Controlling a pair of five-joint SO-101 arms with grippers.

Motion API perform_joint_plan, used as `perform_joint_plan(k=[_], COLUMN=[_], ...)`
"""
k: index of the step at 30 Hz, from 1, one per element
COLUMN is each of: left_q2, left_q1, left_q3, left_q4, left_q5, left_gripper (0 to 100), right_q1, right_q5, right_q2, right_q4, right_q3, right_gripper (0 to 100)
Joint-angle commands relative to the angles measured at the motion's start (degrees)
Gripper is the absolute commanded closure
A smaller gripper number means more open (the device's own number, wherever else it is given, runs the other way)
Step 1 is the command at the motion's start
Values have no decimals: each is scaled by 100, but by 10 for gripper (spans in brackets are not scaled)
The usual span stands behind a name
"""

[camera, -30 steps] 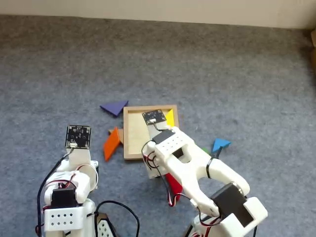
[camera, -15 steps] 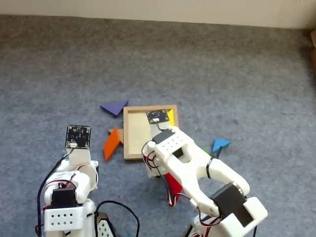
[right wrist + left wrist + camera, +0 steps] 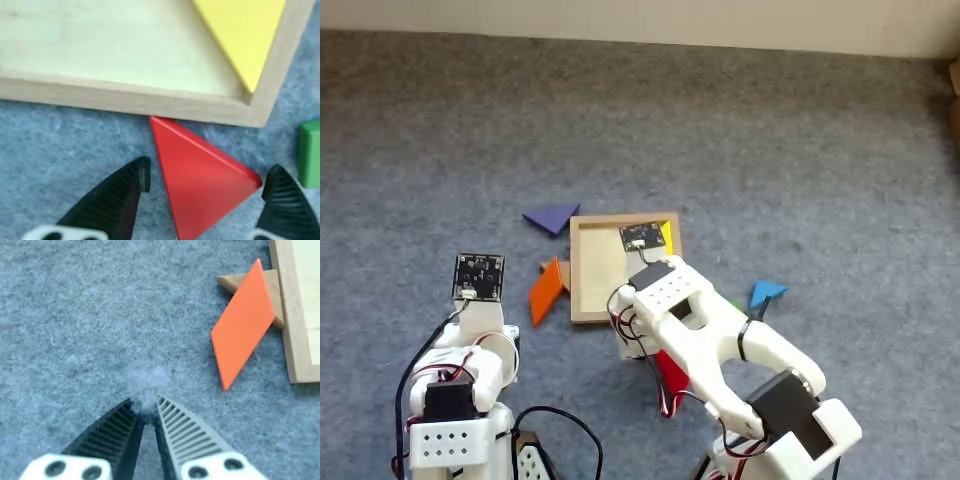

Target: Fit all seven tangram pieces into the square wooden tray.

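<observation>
The square wooden tray (image 3: pixel 582 272) lies mid-carpet with a yellow triangle (image 3: pixel 665 238) in its far right corner. In the right wrist view my right gripper (image 3: pixel 206 186) is open, its fingers on either side of a red triangle (image 3: pixel 200 177) that lies flat on the carpet just outside the tray's rim (image 3: pixel 125 97); the yellow triangle (image 3: pixel 245 30) sits inside. My left gripper (image 3: pixel 147 415) is shut over bare carpet, apart from the orange parallelogram (image 3: pixel 245 322), which rests on a plain wooden piece (image 3: pixel 272 290) beside the tray's left edge.
A purple triangle (image 3: pixel 551 218) lies past the tray's far left corner. A blue triangle (image 3: pixel 766 292) sits to the right of the tray, and a green piece (image 3: pixel 310 152) lies next to the red triangle. Grey carpet stretches open toward the far side.
The right arm's wrist has turned slightly at the tray's near edge. The left arm has not moved.
</observation>
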Motion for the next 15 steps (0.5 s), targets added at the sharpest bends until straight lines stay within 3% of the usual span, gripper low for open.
perform_joint_plan(k=[1, 9, 15], left_q2=[-57, -57, -57], left_q1=[31, 31, 31], left_q3=[154, 154, 154], left_q4=[18, 18, 18], left_q5=[18, 18, 18], left_gripper=[995, 995, 995], right_q1=[207, 215, 180], right_q5=[-70, -70, -26], right_q2=[66, 831, 497], right_q4=[66, 119, 251], right_q3=[4, -48, -40], right_gripper=[680, 724, 726])
